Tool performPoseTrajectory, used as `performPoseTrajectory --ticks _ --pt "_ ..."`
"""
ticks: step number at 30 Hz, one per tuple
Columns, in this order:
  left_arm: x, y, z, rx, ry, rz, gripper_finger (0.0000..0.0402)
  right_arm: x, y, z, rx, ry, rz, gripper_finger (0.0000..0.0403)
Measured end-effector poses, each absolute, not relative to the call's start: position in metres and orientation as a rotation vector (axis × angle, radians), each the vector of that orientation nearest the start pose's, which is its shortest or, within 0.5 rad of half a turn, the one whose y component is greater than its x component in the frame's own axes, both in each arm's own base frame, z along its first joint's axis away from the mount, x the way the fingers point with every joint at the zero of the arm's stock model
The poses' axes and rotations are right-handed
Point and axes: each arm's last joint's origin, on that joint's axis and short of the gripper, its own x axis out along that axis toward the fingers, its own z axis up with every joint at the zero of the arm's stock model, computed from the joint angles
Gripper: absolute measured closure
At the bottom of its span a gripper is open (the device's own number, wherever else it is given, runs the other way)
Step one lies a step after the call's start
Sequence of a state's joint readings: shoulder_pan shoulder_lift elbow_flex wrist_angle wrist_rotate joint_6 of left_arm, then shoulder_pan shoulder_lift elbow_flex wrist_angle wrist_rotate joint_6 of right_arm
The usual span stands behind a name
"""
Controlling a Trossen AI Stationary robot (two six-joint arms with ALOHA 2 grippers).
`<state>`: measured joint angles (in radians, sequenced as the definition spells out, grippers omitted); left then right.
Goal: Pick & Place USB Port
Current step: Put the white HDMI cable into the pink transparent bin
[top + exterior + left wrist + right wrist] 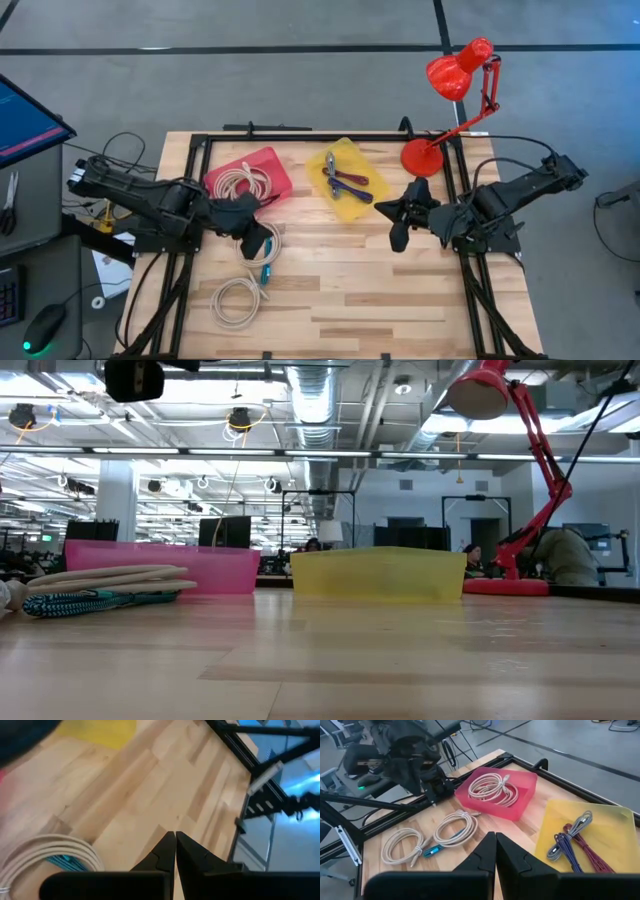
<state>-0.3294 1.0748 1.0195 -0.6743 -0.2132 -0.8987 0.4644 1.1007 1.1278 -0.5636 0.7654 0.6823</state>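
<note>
Two coiled USB cables lie flat on the wooden table: a beige coil with a teal cable (262,247) and a second beige coil (237,300). In the right wrist view they show as the teal-tipped coil (455,827) and the plain coil (402,845). My left gripper (256,237) hovers by the teal-tipped coil, fingers shut (175,842); the coil (50,851) lies off to one side of them. My right gripper (400,215) waits near the table's middle, shut (495,842), holding nothing.
A pink tray (250,176) holds a beige cable coil (492,787). A yellow tray (347,180) holds a purple cable and a red cable (580,842). A red desk lamp (455,100) stands at the far right. A black frame (300,135) rims the table.
</note>
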Motion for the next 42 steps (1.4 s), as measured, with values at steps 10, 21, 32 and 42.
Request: performPoseTrajectory --ticks 10,21,32,42 --pt "0.206 -0.064 0.288 -0.662 0.783 0.261 0.0355 0.206 0.080 0.360 0.355 0.317 -0.426 0.0402" --pt "0.213 -0.068 0.225 -0.693 1.022 0.370 0.0251 0.205 0.080 0.360 0.352 0.318 -0.429 0.0402" --pt "0.230 -0.074 0.187 -0.681 1.085 0.389 0.0226 0.205 0.080 0.360 0.350 0.321 -0.430 0.0402" --pt "0.240 -0.078 0.166 -0.666 1.129 0.408 0.0224 0.205 0.080 0.360 0.348 0.323 -0.430 0.0402"
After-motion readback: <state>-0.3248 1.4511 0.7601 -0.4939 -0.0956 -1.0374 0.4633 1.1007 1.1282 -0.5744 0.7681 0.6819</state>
